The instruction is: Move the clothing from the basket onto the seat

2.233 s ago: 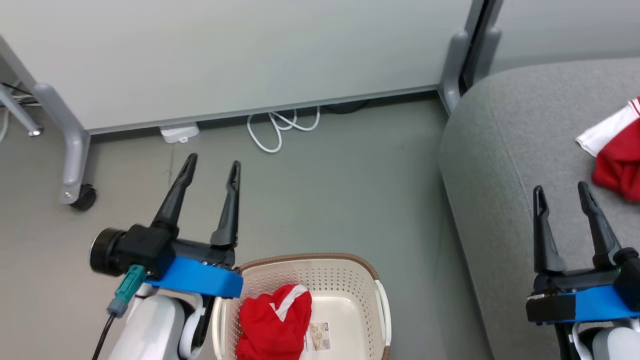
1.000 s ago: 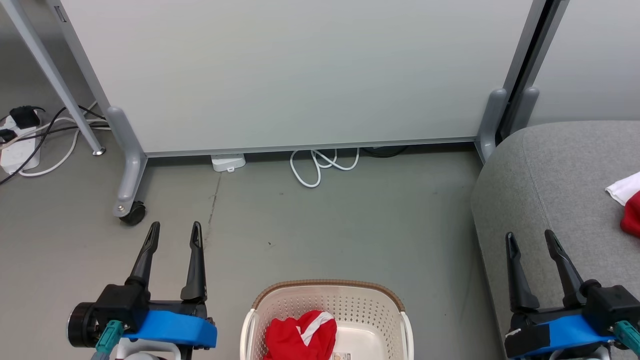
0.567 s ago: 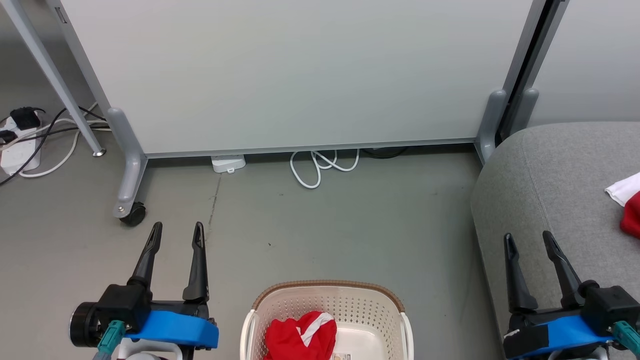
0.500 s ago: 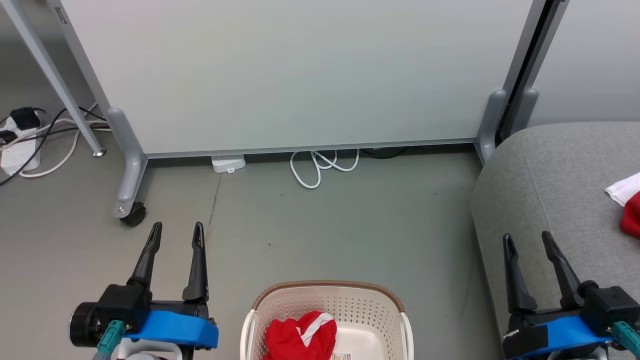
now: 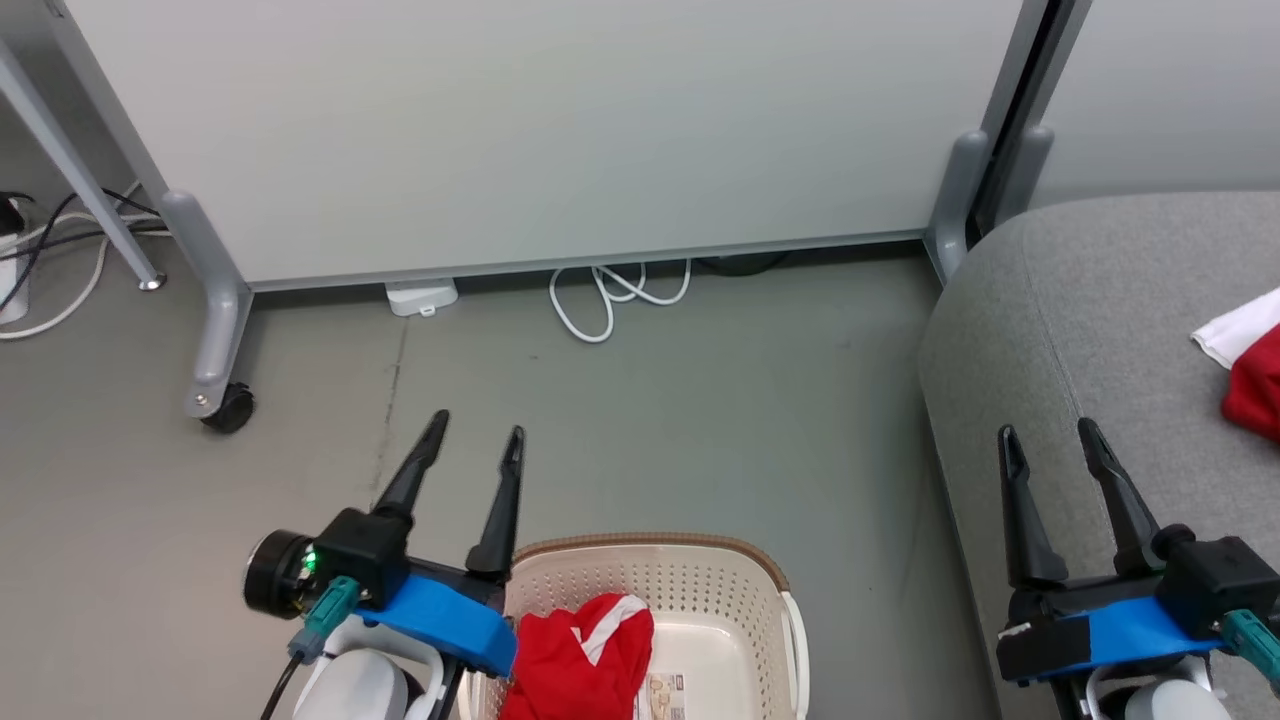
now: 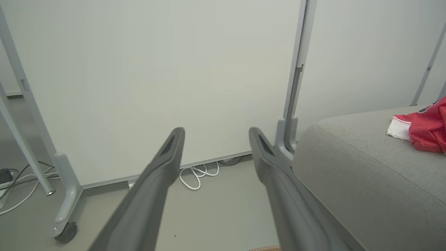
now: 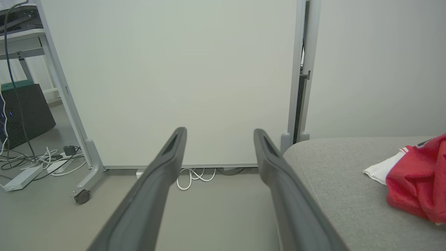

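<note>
Both sets of jaws spread wide, nothing held. The left gripper [image 5: 478,424] hangs at the left rim of the basket [image 5: 650,543]; the right gripper [image 5: 1046,429] over the sofa [image 5: 1060,320] edge. One red garment [image 5: 575,655] lies in the basket; the jersey [image 5: 1250,385] lies on the sofa.

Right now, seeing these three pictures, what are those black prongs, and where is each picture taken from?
The prongs are the fingers of the robot's two hands, called grippers. One picture looks down from a camera on its head: the left gripper and the right gripper both stand open, holding nothing. The other two are taken from each wrist, looking along that gripper's own fingers. On the floor stands a cream basket with a red garment inside. To the right is a grey sofa, where another red and white garment lies.
</note>
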